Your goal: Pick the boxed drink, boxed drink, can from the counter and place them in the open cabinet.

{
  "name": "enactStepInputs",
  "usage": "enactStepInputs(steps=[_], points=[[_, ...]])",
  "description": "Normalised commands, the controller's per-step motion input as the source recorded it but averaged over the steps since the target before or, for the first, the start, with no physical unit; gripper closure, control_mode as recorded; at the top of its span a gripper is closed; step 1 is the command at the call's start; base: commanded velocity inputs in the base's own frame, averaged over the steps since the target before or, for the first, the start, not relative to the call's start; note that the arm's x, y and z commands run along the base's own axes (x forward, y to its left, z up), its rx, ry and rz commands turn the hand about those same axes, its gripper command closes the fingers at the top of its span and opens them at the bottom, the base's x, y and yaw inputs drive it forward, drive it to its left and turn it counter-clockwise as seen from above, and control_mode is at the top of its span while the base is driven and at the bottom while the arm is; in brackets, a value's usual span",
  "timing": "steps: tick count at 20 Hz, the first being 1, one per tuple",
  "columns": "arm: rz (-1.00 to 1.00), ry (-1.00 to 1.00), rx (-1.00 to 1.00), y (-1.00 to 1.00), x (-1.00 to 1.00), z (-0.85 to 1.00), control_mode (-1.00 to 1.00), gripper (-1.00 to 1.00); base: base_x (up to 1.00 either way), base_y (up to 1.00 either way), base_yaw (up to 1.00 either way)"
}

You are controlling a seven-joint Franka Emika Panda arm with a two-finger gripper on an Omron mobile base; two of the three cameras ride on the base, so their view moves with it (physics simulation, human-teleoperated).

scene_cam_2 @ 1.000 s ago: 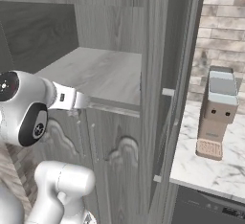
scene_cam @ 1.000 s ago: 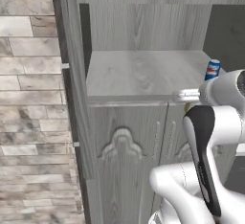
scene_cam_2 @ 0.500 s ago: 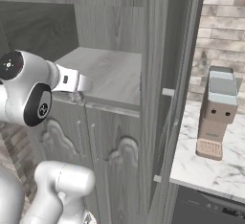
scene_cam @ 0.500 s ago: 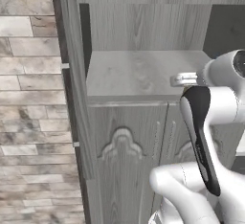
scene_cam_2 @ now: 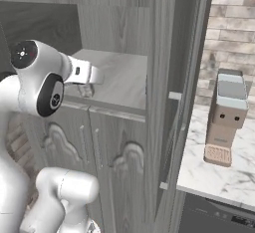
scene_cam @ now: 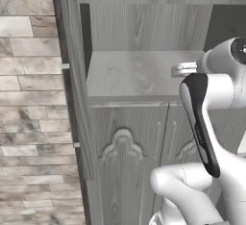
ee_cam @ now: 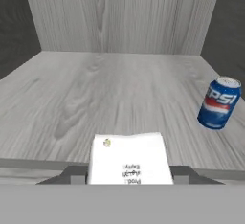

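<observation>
Inside the cabinet (scene_cam: 125, 27), the can (ee_cam: 219, 103) stands on the shelf (ee_cam: 119, 98); the claw (ee_cam: 129, 175) grips a carton (ee_cam: 130, 160).

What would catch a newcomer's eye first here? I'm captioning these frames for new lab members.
In the hand view, a cream-white boxed drink sits between the gripper's finger tips at the shelf's front edge. A blue can stands on the open cabinet's shelf, to the right. On the neighbouring marble counter stands a brown and grey machine.
</observation>
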Motion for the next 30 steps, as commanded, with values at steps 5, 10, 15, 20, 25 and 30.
enactStepInputs(steps=[5, 10, 15, 20, 25, 30], points=[[0.0, -0.01, -0.04, -0.22, 0.36, -0.03, -1.0, 1.0, 0.0, 0.0, 0.0], [0.0, 0.0, -0.01, -0.19, 0.49, -0.06, -1.0, 1.0, 0.0, 0.0, 0.0], [0.0, 0.0, 0.0, -0.15, 0.49, -0.09, -1.0, 1.0, 0.0, 0.0, 0.0], [0.0, 0.0, 0.0, -0.12, 0.6, -0.14, -1.0, 1.0, 0.0, 0.0, 0.0], [0.0, 0.02, 0.0, -0.1, 0.6, -0.17, -1.0, 1.0, 0.0, 0.0, 0.0], [0.0, 0.03, 0.0, -0.18, 0.5, -0.15, -1.0, 1.0, 0.0, 0.0, 0.0]])
